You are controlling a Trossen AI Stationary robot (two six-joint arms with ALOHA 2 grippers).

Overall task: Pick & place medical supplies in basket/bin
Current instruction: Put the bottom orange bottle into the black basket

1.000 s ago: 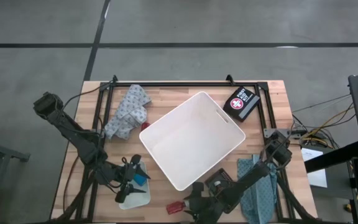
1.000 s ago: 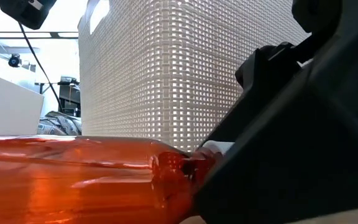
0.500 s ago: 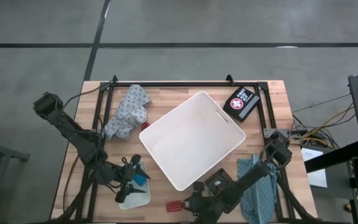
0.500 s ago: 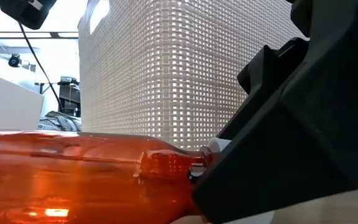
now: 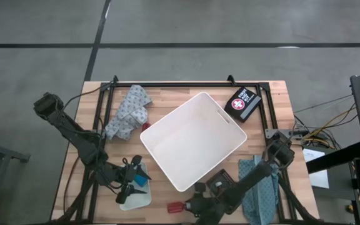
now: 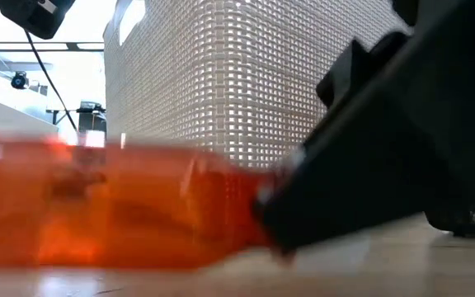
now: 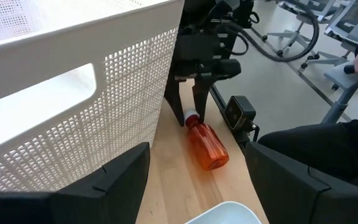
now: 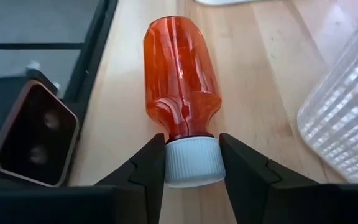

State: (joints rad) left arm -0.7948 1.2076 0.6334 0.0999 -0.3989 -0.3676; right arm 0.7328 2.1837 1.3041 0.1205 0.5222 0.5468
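Right gripper (image 8: 191, 163) low at the near table edge, jaws pinched on the white cap (image 8: 191, 163) of an orange pill bottle (image 8: 180, 74) lying on its side just beside the white bin (image 5: 192, 140). Cap grip is short: lift slowly, keep the bottle level, clear the rim before swinging over. Left gripper (image 5: 129, 176) waits over the small tray (image 5: 136, 199), jaws apart, empty.
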